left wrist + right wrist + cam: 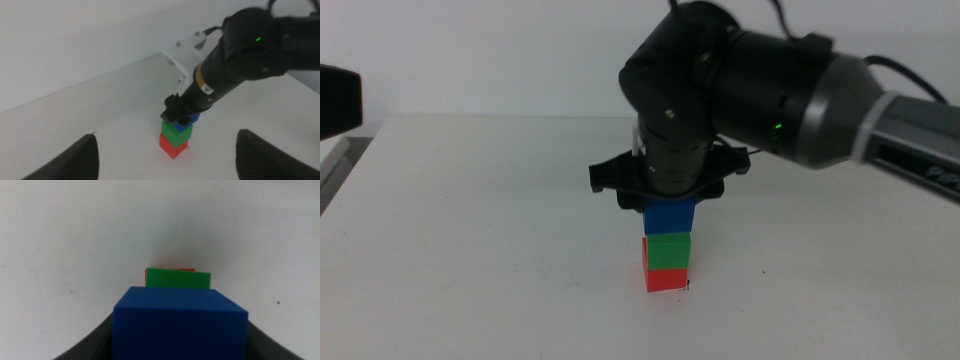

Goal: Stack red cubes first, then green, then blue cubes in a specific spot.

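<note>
The red cube [667,278] sits on the white table with the green cube [667,249] on top of it. The blue cube [670,217] is held just above the green one, slightly offset to the right. My right gripper [669,200] comes down from above and is shut on the blue cube [180,325]. The green cube [177,278] shows just beyond it there. The stack also shows in the left wrist view [175,137]. One tiny black tick [688,287] shows at the red cube's base; the other is hidden. My left gripper [166,136] waits open, away from the stack.
The right arm's thick dark body [760,80] hangs over the stack. A dark object [340,100] sits at the far left by the table's left edge [335,185]. A lone black speck [763,272] lies right of the stack.
</note>
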Controlling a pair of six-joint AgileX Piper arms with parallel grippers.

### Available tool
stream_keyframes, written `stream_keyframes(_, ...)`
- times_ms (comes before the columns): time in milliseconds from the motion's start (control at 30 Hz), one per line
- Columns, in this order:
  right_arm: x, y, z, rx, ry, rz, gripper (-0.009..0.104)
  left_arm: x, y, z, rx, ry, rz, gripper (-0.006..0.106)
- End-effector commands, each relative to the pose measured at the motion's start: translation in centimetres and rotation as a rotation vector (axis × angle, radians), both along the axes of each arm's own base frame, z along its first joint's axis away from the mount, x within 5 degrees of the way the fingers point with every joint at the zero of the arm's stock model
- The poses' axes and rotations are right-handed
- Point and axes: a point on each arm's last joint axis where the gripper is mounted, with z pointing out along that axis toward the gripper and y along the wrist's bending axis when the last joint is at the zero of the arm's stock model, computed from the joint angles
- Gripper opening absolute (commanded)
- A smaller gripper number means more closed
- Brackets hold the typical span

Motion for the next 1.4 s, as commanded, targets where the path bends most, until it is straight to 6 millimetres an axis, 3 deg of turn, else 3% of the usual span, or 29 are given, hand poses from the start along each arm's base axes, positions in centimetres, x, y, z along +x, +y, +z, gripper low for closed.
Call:
stream_keyframes(0, 0.4, -0.2, -0.5, -0.018, 0.003, -0.007, 0.006, 0.0, 0.0, 0.1, -0.007, -0.015, 0.000, 0.094)
stream_keyframes(500, 2.1, 0.2, -3.4, -0.041, 0.022, -0.017, 0.006, 0.0, 0.1, 0.1, -0.003, -0.020, 0.005, 0.094)
stream_keyframes(600, 2.1, 0.2, -3.5, -0.044, 0.024, -0.018, 0.011, 0.0, 0.1, 0.1, -0.003, -0.020, 0.005, 0.094)
stream_keyframes(633, 2.2, 0.2, -3.5, -0.048, 0.017, -0.016, 0.057, 0.0, 0.1, 0.1, -0.003, -0.020, 0.005, 0.094)
stream_keyframes(767, 2.3, -0.1, -2.9, -0.057, -0.014, -0.012, 0.088, 0.0, 0.1, 0.1, -0.003, -0.020, 0.005, 0.094)
stream_keyframes(800, 2.2, -0.3, -1.9, -0.045, -0.045, -0.003, 0.093, 0.0, 0.1, 0.1, -0.003, -0.020, 0.005, 0.094)
stream_keyframes(867, 1.6, -1.1, 1.3, 0.006, -0.121, 0.045, 0.093, 0.0, 0.1, 0.1, -0.003, -0.020, 0.005, 0.094)
stream_keyframes(967, -0.6, -4.0, 7.1, 0.027, -0.223, 0.111, 0.093, 0.1, 0.1, 0.1, -0.001, -0.022, 0.007, 0.094)
stream_keyframes(1067, -3.2, -9.8, 11.2, 0.043, -0.296, 0.084, 0.093, 0.1, 0.1, 0.1, 0.001, -0.025, 0.010, 0.094)
stream_keyframes(1133, -5.0, -14.5, 12.0, 0.040, -0.351, 0.034, 0.093, 0.1, 0.1, 0.1, 0.001, -0.025, 0.010, 0.094)
stream_keyframes(1233, -8.3, -20.7, 11.6, 0.084, -0.437, -0.012, 0.093, 0.1, 0.1, 0.1, 0.001, -0.025, 0.010, 0.094)
stream_keyframes(1367, -13.2, -26.1, 10.0, 0.134, -0.589, -0.017, 0.093, 0.1, 0.1, 0.1, 0.001, -0.025, 0.010, 0.094)
